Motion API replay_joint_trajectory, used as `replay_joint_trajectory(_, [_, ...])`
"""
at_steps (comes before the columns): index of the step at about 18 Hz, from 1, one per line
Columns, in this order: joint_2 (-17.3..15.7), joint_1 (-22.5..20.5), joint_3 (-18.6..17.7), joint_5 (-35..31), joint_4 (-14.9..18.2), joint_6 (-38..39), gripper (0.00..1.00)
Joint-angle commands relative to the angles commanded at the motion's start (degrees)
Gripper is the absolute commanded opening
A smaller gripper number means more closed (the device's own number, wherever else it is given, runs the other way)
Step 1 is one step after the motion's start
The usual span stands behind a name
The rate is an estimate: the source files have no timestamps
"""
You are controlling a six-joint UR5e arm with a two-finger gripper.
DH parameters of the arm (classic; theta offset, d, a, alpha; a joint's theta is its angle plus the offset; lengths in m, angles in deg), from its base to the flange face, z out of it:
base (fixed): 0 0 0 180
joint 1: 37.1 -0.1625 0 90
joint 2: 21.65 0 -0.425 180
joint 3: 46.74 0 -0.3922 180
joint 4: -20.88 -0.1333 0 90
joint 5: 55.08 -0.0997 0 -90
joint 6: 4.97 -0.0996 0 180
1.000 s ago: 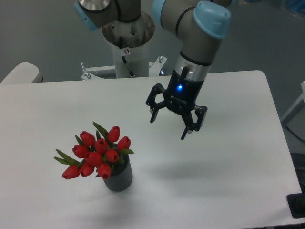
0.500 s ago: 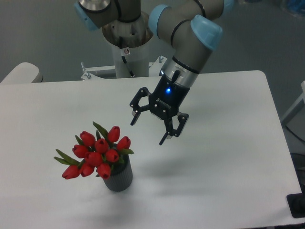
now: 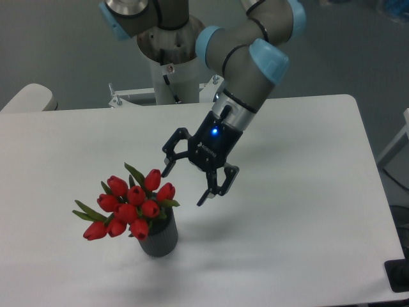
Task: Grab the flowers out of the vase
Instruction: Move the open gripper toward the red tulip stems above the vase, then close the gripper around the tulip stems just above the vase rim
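One vase (image 3: pixel 159 239): dark grey cylinder, vertically ribbed sides, standing upright on the white table (image 3: pixel 307 211). One bunch of flowers (image 3: pixel 131 202) seated in that vase: about nine glossy red tulip buds, narrow green leaves splaying out. One gripper (image 3: pixel 185 181), mine: black, two-fingered, jaws spread wide and holding nothing, tilted above and to the right of the vase, just beside the buds.
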Motion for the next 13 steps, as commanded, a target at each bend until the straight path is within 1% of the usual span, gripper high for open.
replay_joint_trajectory(2, [0.71, 0.88, 0.26, 0.00, -1.67, 0.09, 1.00])
replay_joint_trajectory(5, [2.81, 2.02, 1.40, 0.00, -2.99, 0.09, 1.00])
replay_joint_trajectory(7, [3.61, 2.64, 2.11, 0.00, -2.99, 0.44, 1.00])
replay_joint_trajectory(13, [4.05, 3.43, 2.20, 0.09, -3.17, 0.27, 1.00])
